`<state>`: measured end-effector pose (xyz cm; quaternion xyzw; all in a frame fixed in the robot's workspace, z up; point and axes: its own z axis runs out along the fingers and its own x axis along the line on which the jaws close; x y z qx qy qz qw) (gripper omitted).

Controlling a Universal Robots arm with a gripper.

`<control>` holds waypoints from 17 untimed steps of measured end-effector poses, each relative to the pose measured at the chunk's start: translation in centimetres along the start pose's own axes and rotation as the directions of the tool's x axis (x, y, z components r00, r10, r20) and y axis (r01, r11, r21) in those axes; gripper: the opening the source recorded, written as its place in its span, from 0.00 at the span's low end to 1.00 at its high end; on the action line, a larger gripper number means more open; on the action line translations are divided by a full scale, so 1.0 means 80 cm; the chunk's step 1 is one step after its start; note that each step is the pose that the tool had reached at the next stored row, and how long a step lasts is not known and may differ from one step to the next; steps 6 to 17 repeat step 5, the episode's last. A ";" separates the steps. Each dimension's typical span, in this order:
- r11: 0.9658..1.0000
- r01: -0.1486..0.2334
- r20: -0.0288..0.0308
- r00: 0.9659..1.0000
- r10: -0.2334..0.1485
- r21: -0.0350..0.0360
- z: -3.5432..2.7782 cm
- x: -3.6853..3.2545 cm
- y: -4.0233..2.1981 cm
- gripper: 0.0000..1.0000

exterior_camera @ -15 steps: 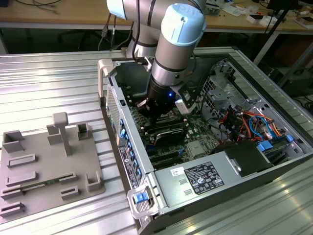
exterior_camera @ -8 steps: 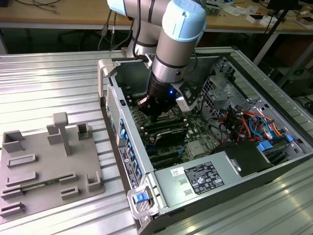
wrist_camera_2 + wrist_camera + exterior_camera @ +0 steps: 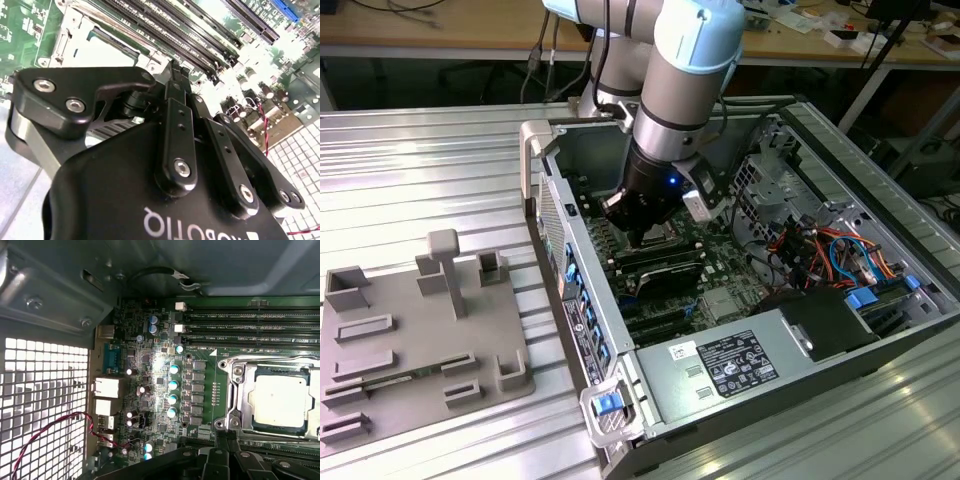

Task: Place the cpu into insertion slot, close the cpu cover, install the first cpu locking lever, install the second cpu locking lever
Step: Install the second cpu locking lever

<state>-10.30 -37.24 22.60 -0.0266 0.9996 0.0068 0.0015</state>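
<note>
In the first wrist view the cpu (image 3: pixel 279 400), a pale silver square, lies in the insertion slot (image 3: pixel 260 427) on the green motherboard. The cpu cover (image 3: pixel 236 402), a silver frame, lies flat around it with the chip showing through its window. My gripper (image 3: pixel 225 439) sits at the socket's edge beside the memory slots, fingertips pressed together; I cannot tell whether they touch a lever. In the second wrist view the black fingers (image 3: pixel 176 95) meet above the board, with the cover (image 3: pixel 65 45) beyond them. In the exterior view the gripper (image 3: pixel 642 228) is low inside the open computer case.
Long black memory slots (image 3: pixel 255 327) run along one side of the socket. The case walls (image 3: pixel 552 215) and a perforated rear panel (image 3: pixel 45 405) with a red cable (image 3: pixel 60 427) hem the arm in. A grey fixture tray (image 3: pixel 420 330) lies at the exterior view's left.
</note>
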 end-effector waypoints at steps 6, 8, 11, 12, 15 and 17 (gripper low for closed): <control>1.000 0.000 0.000 1.000 0.000 0.000 -0.0008 0.0000 0.0000 0.11; 1.000 0.000 0.000 1.000 0.000 0.000 -0.0008 0.0000 0.0000 0.11; 1.000 0.000 0.000 1.000 0.000 0.000 -0.0008 0.0000 0.0000 0.11; 1.000 0.000 0.000 1.000 0.000 0.000 -0.0008 0.0000 0.0000 0.11; 1.000 0.000 0.000 1.000 0.000 0.000 -0.0008 0.0000 0.0000 0.11; 1.000 0.000 0.000 1.000 0.000 0.000 -0.0008 0.0000 0.0000 0.11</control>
